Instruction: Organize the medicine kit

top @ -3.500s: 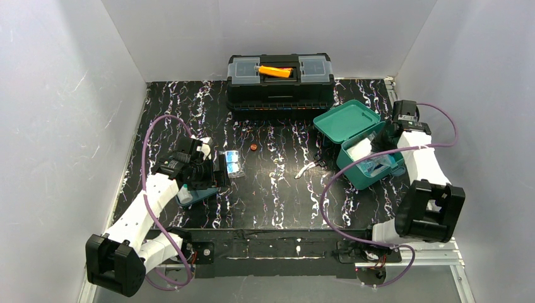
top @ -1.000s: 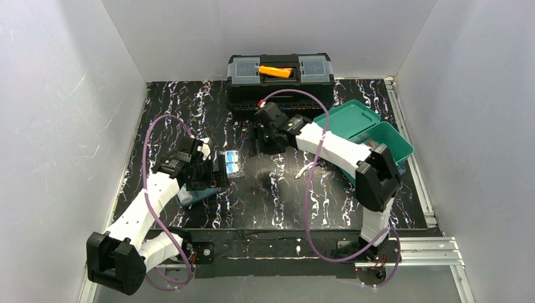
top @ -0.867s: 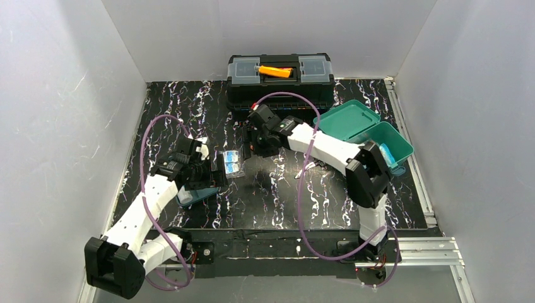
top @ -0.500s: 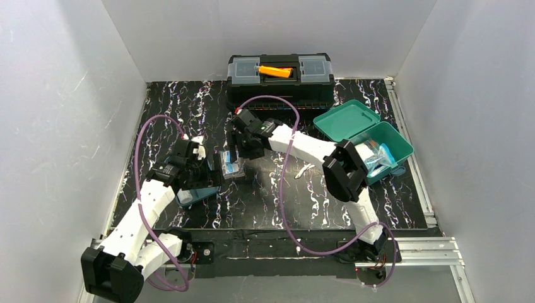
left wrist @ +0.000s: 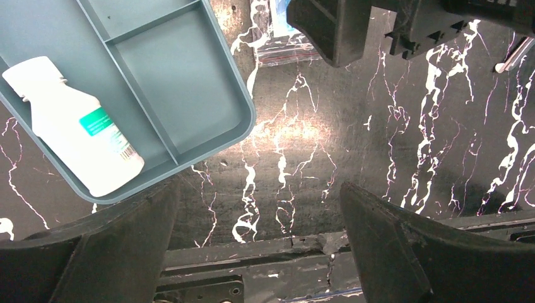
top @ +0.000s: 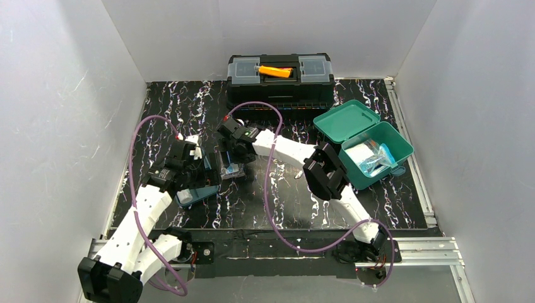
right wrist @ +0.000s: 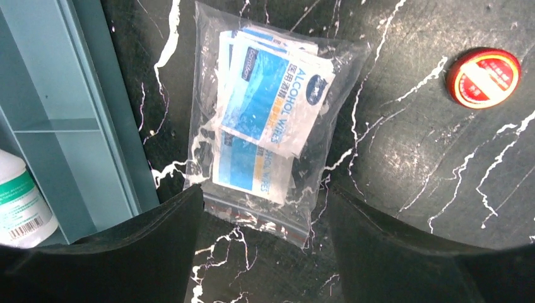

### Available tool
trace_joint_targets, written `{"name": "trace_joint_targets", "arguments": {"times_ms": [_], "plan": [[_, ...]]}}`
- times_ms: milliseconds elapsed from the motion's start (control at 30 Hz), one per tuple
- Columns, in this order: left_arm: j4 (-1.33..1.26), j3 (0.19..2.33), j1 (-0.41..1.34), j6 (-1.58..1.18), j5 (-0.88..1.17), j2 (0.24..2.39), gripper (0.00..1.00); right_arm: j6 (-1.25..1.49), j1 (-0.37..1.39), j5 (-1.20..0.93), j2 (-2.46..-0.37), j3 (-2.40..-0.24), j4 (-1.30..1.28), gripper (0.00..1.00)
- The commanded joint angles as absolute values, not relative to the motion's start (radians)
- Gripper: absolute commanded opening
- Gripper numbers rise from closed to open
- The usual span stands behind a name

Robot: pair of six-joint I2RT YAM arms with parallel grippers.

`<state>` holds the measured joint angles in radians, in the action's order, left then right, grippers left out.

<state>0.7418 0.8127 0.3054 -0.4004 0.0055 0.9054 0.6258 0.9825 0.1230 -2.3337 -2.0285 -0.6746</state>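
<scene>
The medicine kit [top: 385, 173], a teal box with its lid [top: 346, 121] thrown back, stands at the right with clear packets inside. Its darker divided tray [top: 203, 194] [left wrist: 170, 82] [right wrist: 57, 126] lies at the left and holds a white bottle [left wrist: 79, 142] [right wrist: 19, 208]. My right arm reaches across the table. Its gripper [top: 229, 153] [right wrist: 264, 201] is open, with the fingers either side of the near end of a clear bag of alcohol wipes [right wrist: 268, 120] [top: 232, 170] beside the tray. My left gripper [top: 197, 173] [left wrist: 258, 189] hangs open and empty over bare table, next to the tray's corner.
A black toolbox [top: 281, 79] with an orange handle stands at the back centre. A small red round tin [right wrist: 482, 69] lies just right of the wipes bag. In the left wrist view the right gripper's black body [left wrist: 378, 25] shows at the top, and the table's front edge [left wrist: 252, 252] is close below.
My right arm has swung left from the medicine kit to the wipes bag and come down over it. The left arm has shifted slightly back. Nothing was picked up.
</scene>
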Motion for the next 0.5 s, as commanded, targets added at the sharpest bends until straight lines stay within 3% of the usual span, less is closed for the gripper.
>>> {"name": "trace_joint_targets", "arguments": {"times_ms": [0,100,167,267,300,367,467], "plan": [[0.766,0.841,0.309,-0.402,-0.015,0.889,0.98,0.635,0.991,0.175,-2.386,-2.129,-0.716,0.77],[0.766,0.842,0.310,-0.401,-0.007,0.886,0.98,0.640,0.994,0.202,-2.440,-2.180,-0.754,0.74],[0.764,0.842,0.310,-0.400,-0.003,0.884,0.98,0.648,0.999,0.204,-2.474,-2.197,-0.767,0.67],[0.762,0.842,0.309,-0.399,0.000,0.886,0.98,0.638,1.006,0.227,-2.501,-2.197,-0.780,0.37],[0.763,0.840,0.310,-0.399,0.000,0.884,0.98,0.634,1.008,0.233,-2.504,-2.193,-0.784,0.22],[0.762,0.841,0.310,-0.399,0.000,0.886,0.98,0.630,1.010,0.242,-2.496,-2.175,-0.782,0.05],[0.763,0.841,0.311,-0.399,0.000,0.892,0.98,0.623,1.013,0.257,-2.416,-2.068,-0.722,0.01]]}}
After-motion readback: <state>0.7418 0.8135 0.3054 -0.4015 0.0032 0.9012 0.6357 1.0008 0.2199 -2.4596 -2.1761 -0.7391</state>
